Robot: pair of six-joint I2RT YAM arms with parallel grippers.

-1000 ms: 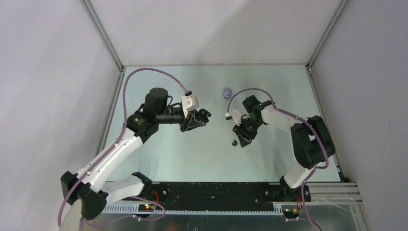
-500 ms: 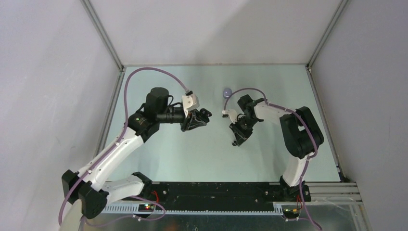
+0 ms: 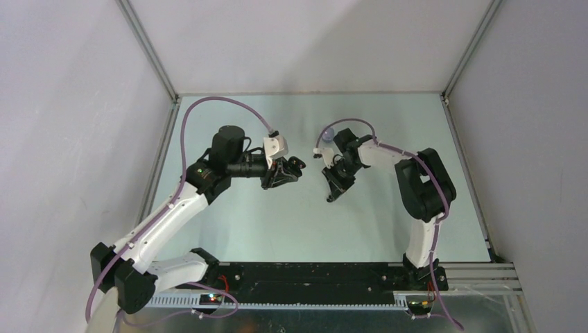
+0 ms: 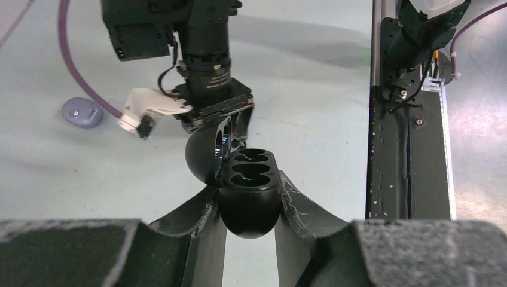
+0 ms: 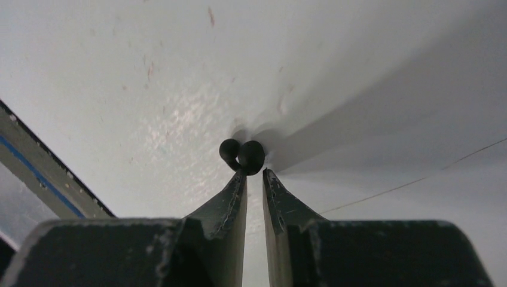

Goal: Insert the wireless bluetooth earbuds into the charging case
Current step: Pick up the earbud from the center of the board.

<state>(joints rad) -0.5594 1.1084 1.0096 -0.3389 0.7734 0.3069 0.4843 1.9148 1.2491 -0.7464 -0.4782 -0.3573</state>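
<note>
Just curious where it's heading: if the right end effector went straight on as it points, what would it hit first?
Most likely the black earbud, right at the tip of the right end effector, perhaps pinched there; behind it lies the table.

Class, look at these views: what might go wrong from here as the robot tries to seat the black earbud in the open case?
1. The black earbud sits at the very tips of the right gripper, off toward one finger; a firm pinch is not evident, so it may slip or flick away.
2. The left gripper clamps the rounded charging case by its curved sides; pressing a bud in could twist it.
</note>
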